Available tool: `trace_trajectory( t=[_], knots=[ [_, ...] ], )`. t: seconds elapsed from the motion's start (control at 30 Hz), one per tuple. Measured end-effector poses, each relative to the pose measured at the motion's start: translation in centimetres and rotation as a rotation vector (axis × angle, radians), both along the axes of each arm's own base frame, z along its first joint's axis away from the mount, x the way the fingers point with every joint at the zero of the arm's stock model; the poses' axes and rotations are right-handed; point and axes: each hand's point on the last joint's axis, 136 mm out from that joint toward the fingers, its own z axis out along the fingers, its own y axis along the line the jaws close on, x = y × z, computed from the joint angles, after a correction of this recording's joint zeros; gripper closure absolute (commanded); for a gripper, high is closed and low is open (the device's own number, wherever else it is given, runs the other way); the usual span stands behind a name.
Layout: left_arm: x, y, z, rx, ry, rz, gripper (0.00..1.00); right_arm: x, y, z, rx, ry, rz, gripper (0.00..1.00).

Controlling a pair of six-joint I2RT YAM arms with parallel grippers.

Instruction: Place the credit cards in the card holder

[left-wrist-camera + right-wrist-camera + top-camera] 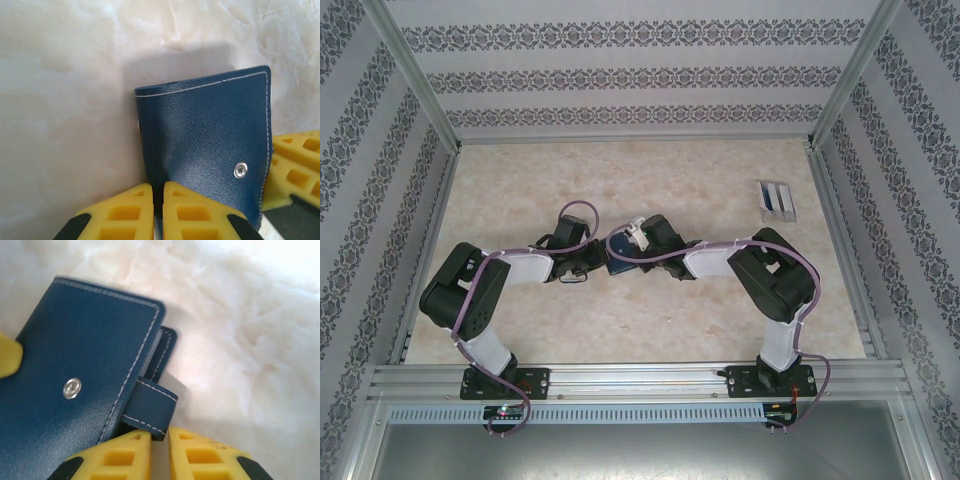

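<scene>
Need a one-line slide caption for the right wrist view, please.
Right end effector closing beside the closure strap of the navy card holder above the marbled tabletop.

1 overhead view, 2 close wrist views of card holder (205, 145)

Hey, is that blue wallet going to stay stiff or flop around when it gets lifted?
Probably floppy: the wallet has a cover that visibly bows. Its grainy, leather-like skin likely resists slipping. The unsnapped strap may dangle or catch.

Card holder (620, 262) on table (650, 345) centre
</scene>
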Motion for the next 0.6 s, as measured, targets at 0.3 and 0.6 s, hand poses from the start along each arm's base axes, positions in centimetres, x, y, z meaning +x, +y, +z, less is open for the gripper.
trace_trajectory(
  t=[0.3,0.6],
  knots=[
    [-0.1,0.0,0.0,0.014,-0.011,-0.021,0.90,1.0,-2.7,-0.5,0.194,0.072,-0.116,0.88],
    [-0.1,0.0,0.0,0.032,-0.025,-0.050,0.90,0.0,-3.4,0.1,0.328,0.145,-0.133,0.56]
  ],
)
